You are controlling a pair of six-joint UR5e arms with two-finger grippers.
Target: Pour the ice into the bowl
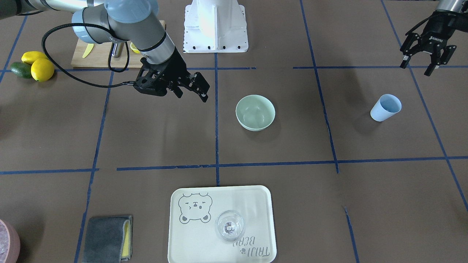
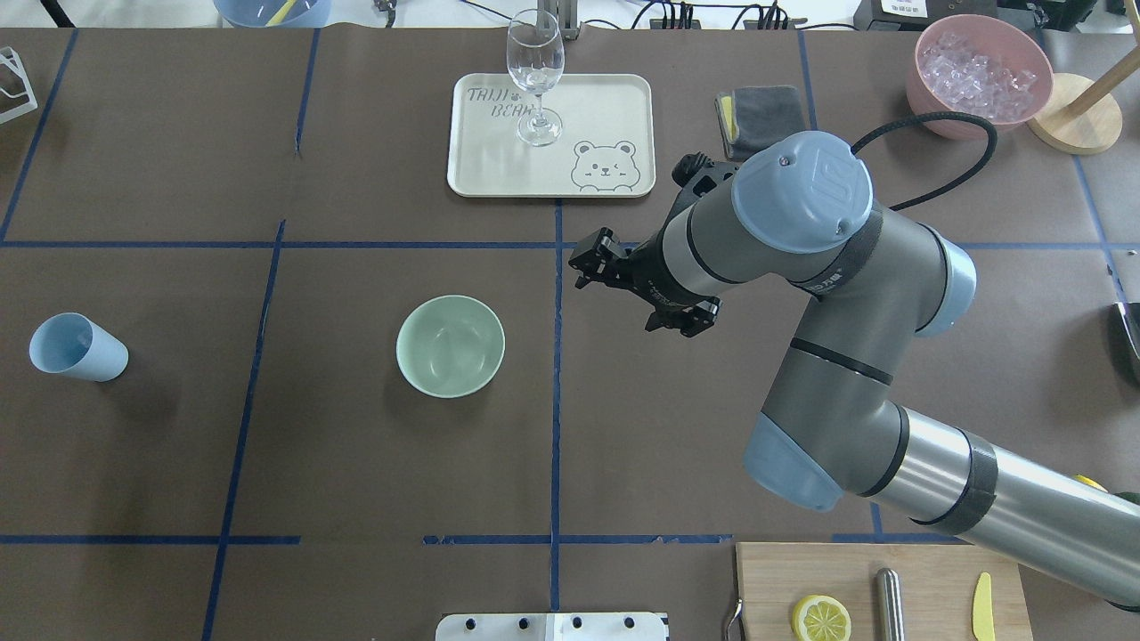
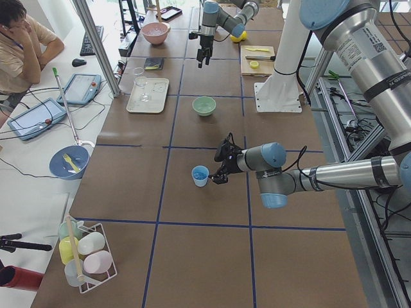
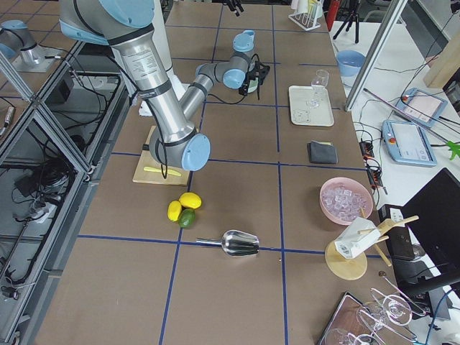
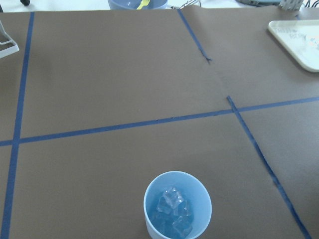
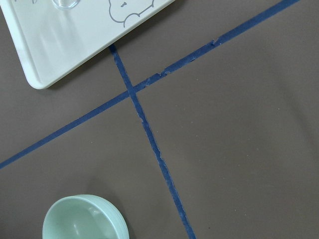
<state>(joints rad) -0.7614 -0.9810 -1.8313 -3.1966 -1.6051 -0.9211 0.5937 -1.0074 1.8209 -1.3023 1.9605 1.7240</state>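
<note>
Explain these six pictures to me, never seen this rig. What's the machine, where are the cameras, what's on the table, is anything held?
The machine is two robot arms at a table marked with blue tape. Each arm ends in a two-finger gripper.

Four pictures come from fixed cameras: one facing the robot, one over its shoulders and one at each table end. The last two come from cameras on the wrists.

On the table:
- a mint-green bowl, empty
- a blue cup holding ice cubes
- a tray with a wine glass
- a pink container of ice
- a cutting board, lemons and a grey cloth

The right gripper hangs open beside the bowl. The left gripper is open near the cup. Neither holds anything.
</note>
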